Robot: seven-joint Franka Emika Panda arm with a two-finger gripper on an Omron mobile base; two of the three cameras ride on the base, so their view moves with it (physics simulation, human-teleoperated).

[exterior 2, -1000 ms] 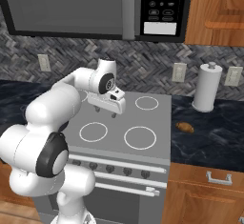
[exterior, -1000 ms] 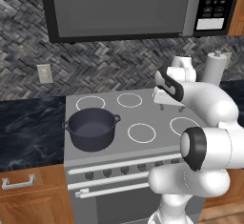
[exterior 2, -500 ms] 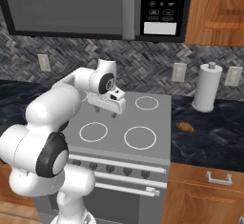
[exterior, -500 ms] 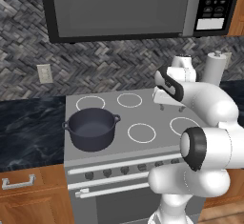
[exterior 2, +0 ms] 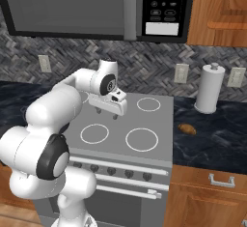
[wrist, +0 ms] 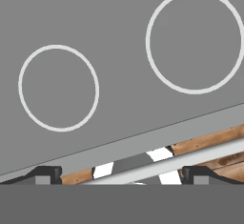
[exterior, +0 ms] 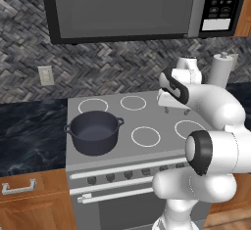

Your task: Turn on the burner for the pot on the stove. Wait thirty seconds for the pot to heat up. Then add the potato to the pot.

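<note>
The dark grey pot [exterior: 94, 132] sits on the front left ring of the grey stove [exterior: 147, 117], empty as far as I can see. My gripper [exterior: 176, 110] hangs open over the middle of the stove top, to the right of the pot and apart from it. From the other side the gripper [exterior 2: 107, 114] points down at the stove [exterior 2: 159, 124] with nothing between its fingers. The orange-brown potato [exterior 2: 187, 129] lies on the dark counter right of the stove. In the hand view the fingertips [wrist: 45, 174] stand wide apart above the grey top [wrist: 124, 99] and two white rings.
A row of dark knobs [exterior 2: 111, 170] runs along the stove front above the bar handle. A white paper towel roll [exterior 2: 209, 88] stands behind the potato. The microwave [exterior: 122, 9] hangs overhead. Wooden cabinets flank the stove below the dark counters [exterior: 29, 126].
</note>
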